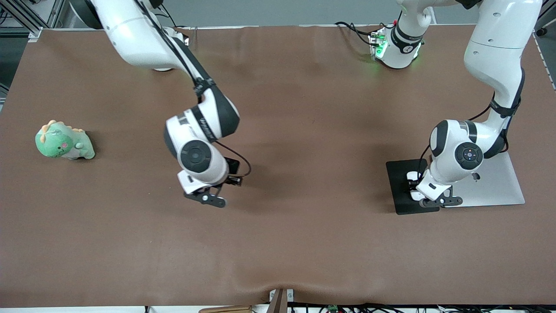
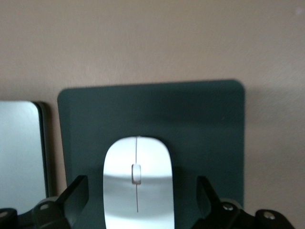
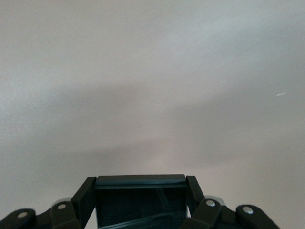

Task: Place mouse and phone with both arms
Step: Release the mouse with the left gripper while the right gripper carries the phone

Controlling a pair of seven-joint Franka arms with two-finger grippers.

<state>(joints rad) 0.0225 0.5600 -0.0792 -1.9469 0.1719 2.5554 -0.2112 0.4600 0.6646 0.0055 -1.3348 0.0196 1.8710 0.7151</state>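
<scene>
The white mouse (image 2: 138, 186) lies on the dark grey mat (image 2: 200, 124) toward the left arm's end of the table. My left gripper (image 2: 140, 195) is low over it, open, one finger on each side with a gap to the mouse. In the front view the left gripper (image 1: 413, 186) hides most of the mouse (image 1: 411, 176). My right gripper (image 3: 140, 195) is shut on the black phone (image 3: 140, 200), gripping it by its two side edges. In the front view the right gripper (image 1: 232, 174) holds the phone (image 1: 231, 165) above the brown table's middle.
A silver flat slab (image 1: 491, 182) lies beside the mat (image 1: 397, 182), on the side toward the left arm's end; its edge shows in the left wrist view (image 2: 19, 152). A green dinosaur toy (image 1: 65, 141) sits near the right arm's end of the table.
</scene>
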